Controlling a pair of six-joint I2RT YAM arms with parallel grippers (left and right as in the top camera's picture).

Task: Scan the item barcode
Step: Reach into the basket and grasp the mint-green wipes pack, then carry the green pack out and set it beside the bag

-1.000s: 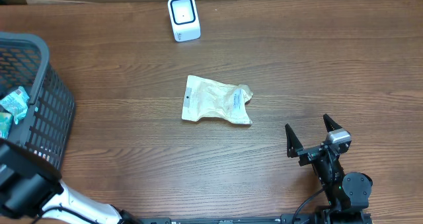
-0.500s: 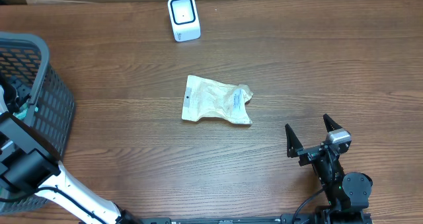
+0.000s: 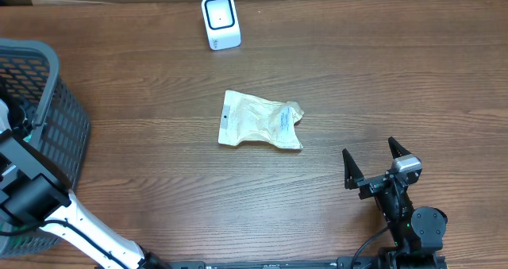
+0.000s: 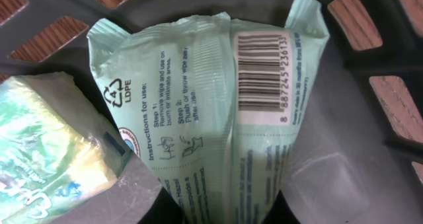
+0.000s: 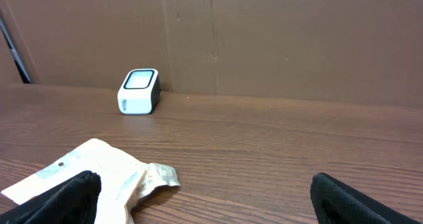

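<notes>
Now | your left gripper [image 4: 228,212] is clenched on the green wipes packet [image 4: 192,112], barcode [image 4: 262,72] facing the wrist camera, inside the grey basket [image 3: 67,126] beside a second packet [image 4: 46,151] | your right gripper [image 3: 370,153] gapes wide near the cream pouch [image 3: 260,120] | scanner [image 3: 220,21] at the far table edge

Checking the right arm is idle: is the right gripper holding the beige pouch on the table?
No, the right gripper stands open and apart from the beige pouch, which lies flat on the table.

Even, diffuse light, faint shadows; worktop [image 3: 357,78] sharp. Left wrist close-up dimmer, green packet [image 4: 218,118] legible, lower-left corner blurred.
</notes>
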